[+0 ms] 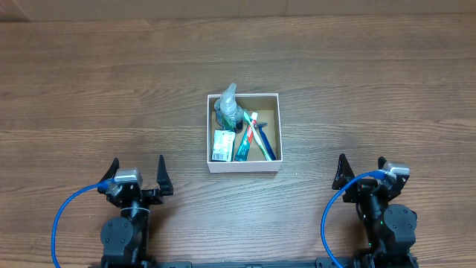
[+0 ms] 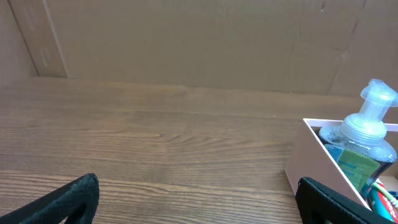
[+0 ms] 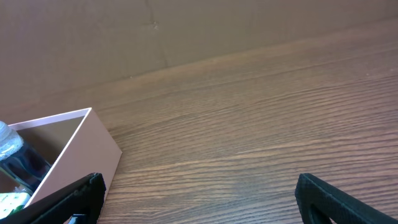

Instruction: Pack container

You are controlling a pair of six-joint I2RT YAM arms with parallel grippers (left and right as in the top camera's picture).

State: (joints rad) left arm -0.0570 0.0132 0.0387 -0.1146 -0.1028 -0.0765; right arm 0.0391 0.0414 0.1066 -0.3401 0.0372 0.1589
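Resting: container [image 1: 243,167] | ahead-right of left claw [image 1: 138,167] | ahead-left of right claw [image 1: 362,165]

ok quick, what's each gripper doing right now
left gripper: jaws open, holding nothing
right gripper: jaws open, holding nothing

My overhead camera looks straight down from high above the table [image 1: 111,74], with the left gripper [image 1: 137,162] and right gripper [image 1: 362,160] at the frame's bottom edge. Each wrist camera sits low behind its own parted fingers, facing forward close over the wood. All three views share the container [image 1: 244,167], which lies ahead and right of the left fingers [image 2: 74,198] and ahead and left of the right fingers [image 3: 339,198].
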